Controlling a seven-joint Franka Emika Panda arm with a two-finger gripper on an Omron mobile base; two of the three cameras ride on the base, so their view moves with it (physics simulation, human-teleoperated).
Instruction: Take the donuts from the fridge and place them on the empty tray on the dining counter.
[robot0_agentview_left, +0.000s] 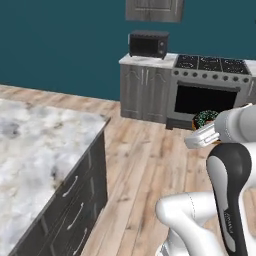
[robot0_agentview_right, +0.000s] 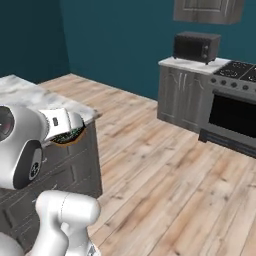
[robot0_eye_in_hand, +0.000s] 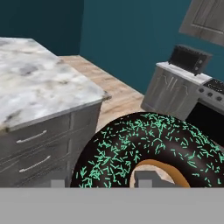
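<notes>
The claw (robot0_agentview_left: 201, 131) holds a donut (robot0_eye_in_hand: 144, 151), its jaws closed partway on the ring. In the hand view the donut sits right in front of the camera: dark icing scattered with small green sprinkles on top, and a tan edge showing around the hole. One grey fingertip (robot0_eye_in_hand: 146, 179) shows inside the hole, at the bottom of that view.

In the left base view the donut (robot0_agentview_left: 206, 118) is carried in the air above the wooden floor (robot0_agentview_left: 145, 170), just past the end of the white hand, with the oven (robot0_agentview_left: 207, 95) behind it. In the right base view the donut (robot0_agentview_right: 67, 136) hangs below the white hand, in front of the corner of the marble worktop (robot0_agentview_right: 30, 90).

That marble worktop (robot0_agentview_left: 35, 150) with drawers below lies to the arm's left. Across the floor, against the teal wall (robot0_agentview_left: 60, 45), stand grey cabinets (robot0_agentview_left: 142, 92), with a dark microwave (robot0_agentview_left: 148, 44) on top, next to the oven and its black hob (robot0_agentview_left: 212, 63). A wall cupboard (robot0_agentview_left: 154, 10) hangs above.
</notes>
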